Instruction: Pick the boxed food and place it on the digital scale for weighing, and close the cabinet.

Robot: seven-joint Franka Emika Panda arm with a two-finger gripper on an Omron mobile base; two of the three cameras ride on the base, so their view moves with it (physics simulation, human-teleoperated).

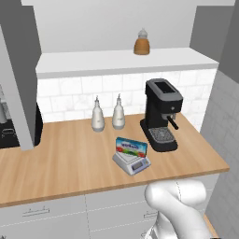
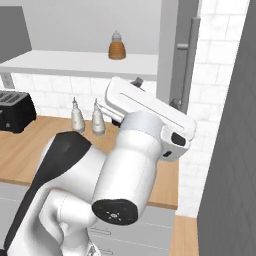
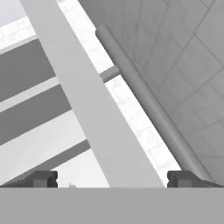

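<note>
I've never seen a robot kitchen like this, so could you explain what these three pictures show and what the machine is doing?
It is a white robot arm on a driving base in a simulated kitchen. Two pictures come from cameras on the base, looking over the arm from left and right. The third looks along the gripper, whose jaws stand open and hold nothing, right at an open door of the cabinet and its bar handle. On the wooden counter the boxed food already rests on the digital scale, beside a coffee machine and two bottles. A jar stands on the shelf.
</note>
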